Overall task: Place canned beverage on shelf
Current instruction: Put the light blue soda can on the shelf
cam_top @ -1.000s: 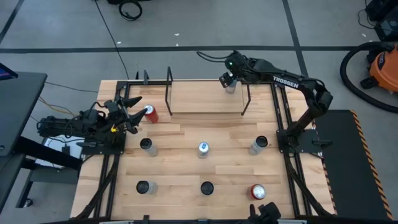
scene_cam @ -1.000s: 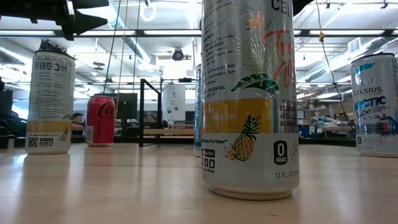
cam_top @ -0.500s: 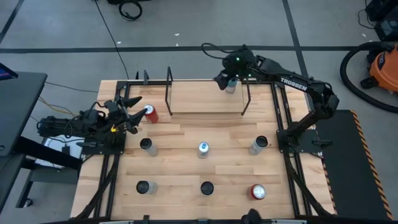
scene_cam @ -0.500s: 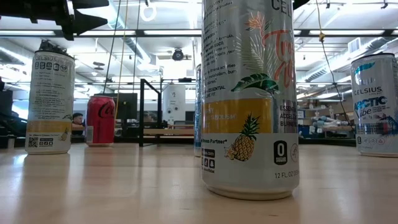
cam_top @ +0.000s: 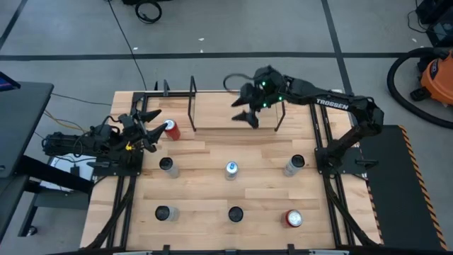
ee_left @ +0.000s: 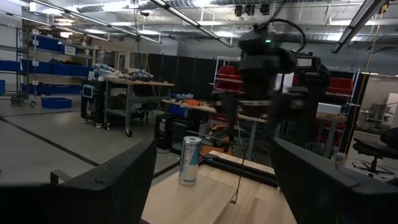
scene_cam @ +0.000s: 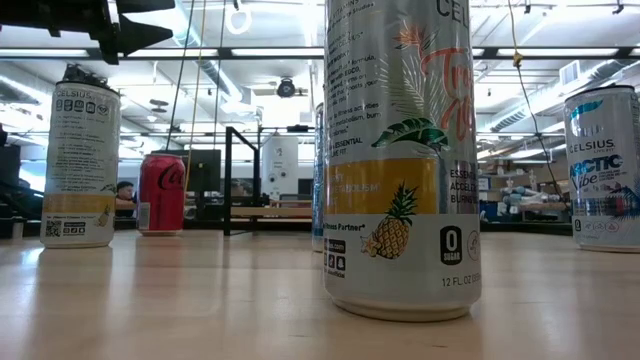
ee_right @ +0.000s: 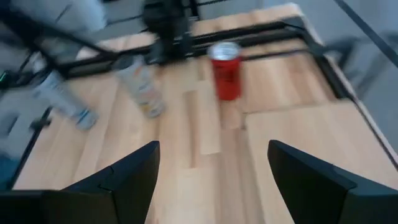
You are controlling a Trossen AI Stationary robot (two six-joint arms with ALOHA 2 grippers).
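The shelf [cam_top: 219, 106] is a light-wood platform with a black rod frame at each end, at the table's far edge. A silver can [ee_left: 189, 160] stands upright on its base on the platform's right end; in the high view my right arm covers it. My right gripper [cam_top: 243, 112] is open and empty above the platform, left of that can. My left gripper [cam_top: 146, 131] is open and empty at the table's left edge, beside a red can [cam_top: 170, 129] that stands on the table.
Several cans stand on the table: silver ones [cam_top: 167, 166] [cam_top: 231, 170] [cam_top: 294, 165] in a middle row, two dark-topped ones [cam_top: 164, 212] [cam_top: 235, 212] and a red one [cam_top: 292, 218] near the front. Bare wood lies between the rows.
My right gripper has let go of the silver can and drawn away from it along the shelf, toward the table's left and slightly near. The can stays upright on the platform's right end.
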